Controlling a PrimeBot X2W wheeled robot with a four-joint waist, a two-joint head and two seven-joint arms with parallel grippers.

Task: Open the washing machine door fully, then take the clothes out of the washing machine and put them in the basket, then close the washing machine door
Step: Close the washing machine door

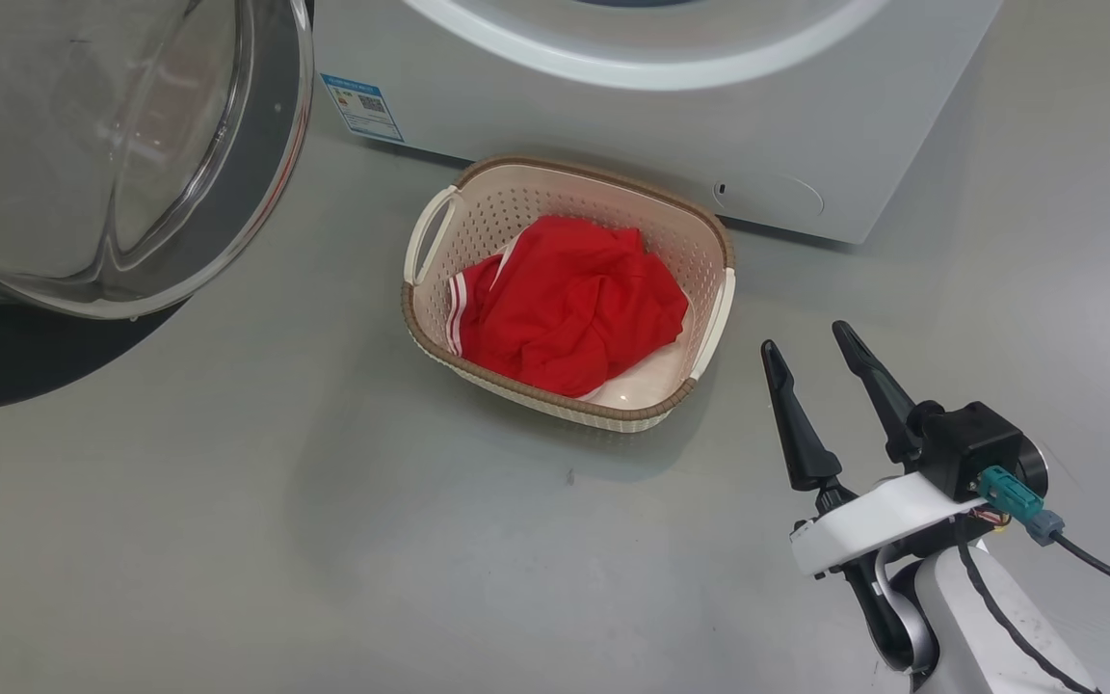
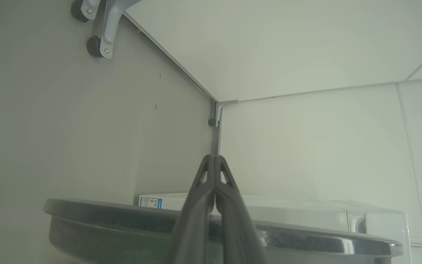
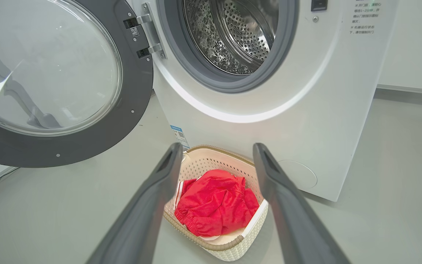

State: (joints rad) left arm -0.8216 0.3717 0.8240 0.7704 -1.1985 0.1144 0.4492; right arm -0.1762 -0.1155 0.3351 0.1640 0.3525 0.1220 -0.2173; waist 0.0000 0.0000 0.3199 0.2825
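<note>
The washing machine (image 1: 671, 106) stands at the top with its door (image 1: 112, 154) swung wide open to the left. Its steel drum (image 3: 240, 36) looks empty. In front of it the cream basket (image 1: 709, 231) sits on the floor with the red clothes (image 1: 569, 304) bunched inside. My right gripper (image 1: 804, 337) hangs open to the right of the basket, nothing between its fingers. In the right wrist view, the right gripper (image 3: 217, 146) points at the basket (image 3: 229, 245) and the clothes (image 3: 216, 203). My left gripper (image 2: 214, 157) is shut and empty, right over the door's rim (image 2: 306, 238).
Grey floor spreads in front of and to the right of the basket. A blue sticker (image 1: 362, 106) marks the machine's lower left corner. White walls close in behind the machine, and a caster leg (image 2: 101, 36) stands on the floor beyond the door.
</note>
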